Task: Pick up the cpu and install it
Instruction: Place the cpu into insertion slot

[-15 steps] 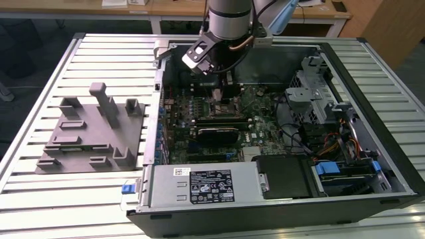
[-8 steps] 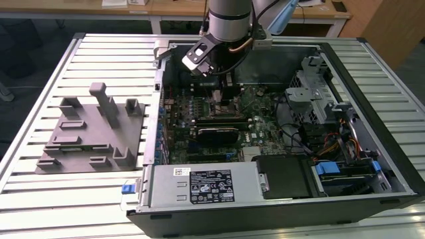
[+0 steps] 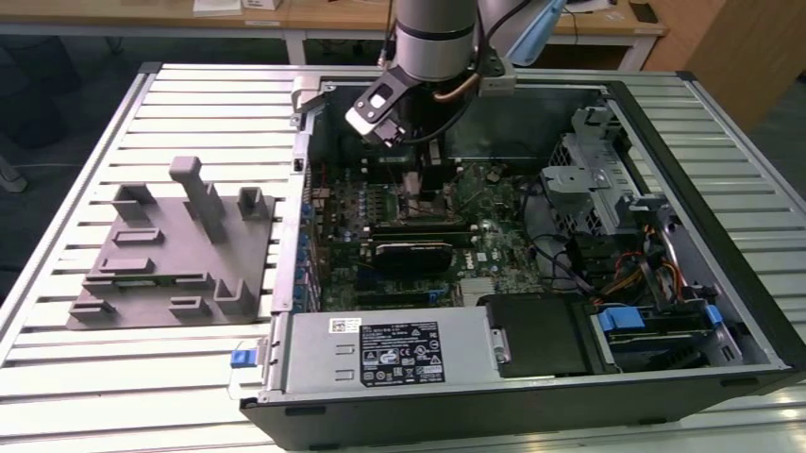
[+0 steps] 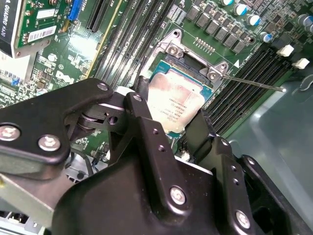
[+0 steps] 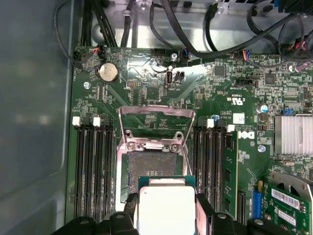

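The tool [image 5: 166, 200] is closed on the cpu [image 5: 166, 211], with one black finger [image 5: 130, 208] on each side of the chip and its silvery top facing the camera. In the second wrist view the cpu [image 4: 177, 100] sits the same way between the two fingers.

Just beyond the chip lies the open socket [image 5: 149, 169], and the chip already covers the nearer edge of it. The metal retaining frame [image 5: 156, 111] stands lifted at the far side, so the dark contact field is bare. I cannot tell whether the chip touches the socket or hangs a little above it.

I judge that the picking up is done and the installing is in hand. This step asks that the chip be square with the socket and lie flat, not tilted.

Rows of memory slots [image 5: 95, 161] run along both sides of the socket on the green motherboard [image 5: 146, 78]. In the exterior view the arm [image 3: 435, 38] reaches down into the open computer case [image 3: 705, 189] on the table [image 3: 189, 94], and a grey fixture [image 3: 164, 255] lies well apart on the exterior view's left.
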`<state>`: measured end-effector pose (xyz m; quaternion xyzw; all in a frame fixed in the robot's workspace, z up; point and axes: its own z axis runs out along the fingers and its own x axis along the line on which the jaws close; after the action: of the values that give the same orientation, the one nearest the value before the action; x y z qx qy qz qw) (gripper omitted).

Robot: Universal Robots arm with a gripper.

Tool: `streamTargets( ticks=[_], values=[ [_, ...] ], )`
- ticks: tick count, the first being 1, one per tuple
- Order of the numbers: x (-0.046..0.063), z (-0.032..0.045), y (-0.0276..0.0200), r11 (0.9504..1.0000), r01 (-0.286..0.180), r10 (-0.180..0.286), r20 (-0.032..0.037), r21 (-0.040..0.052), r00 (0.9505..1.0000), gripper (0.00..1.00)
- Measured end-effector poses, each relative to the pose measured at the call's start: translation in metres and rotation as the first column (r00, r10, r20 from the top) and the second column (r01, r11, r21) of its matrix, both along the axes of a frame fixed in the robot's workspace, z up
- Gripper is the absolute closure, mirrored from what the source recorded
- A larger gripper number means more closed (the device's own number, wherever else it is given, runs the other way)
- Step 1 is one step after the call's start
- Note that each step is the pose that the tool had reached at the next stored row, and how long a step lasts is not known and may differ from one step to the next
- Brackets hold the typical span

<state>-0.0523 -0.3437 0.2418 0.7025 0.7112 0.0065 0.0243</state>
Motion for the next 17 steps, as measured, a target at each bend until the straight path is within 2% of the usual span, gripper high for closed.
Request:
streamTargets(
  ticks=[3,6,17],
  values=[
    [0.0,-0.0031,0.0,1.0,0.0,0.0,0.0098,-0.0001,1.0,0.46],
    [0.0,-0.0072,0.0,1.0,0.0,0.0,0.0159,-0.0001,0.9999,0.46],
    [0.002,-0.0154,0.0,1.0,0.0,0.0,0.0171,-0.0002,0.9999,0.46]
  ],
)
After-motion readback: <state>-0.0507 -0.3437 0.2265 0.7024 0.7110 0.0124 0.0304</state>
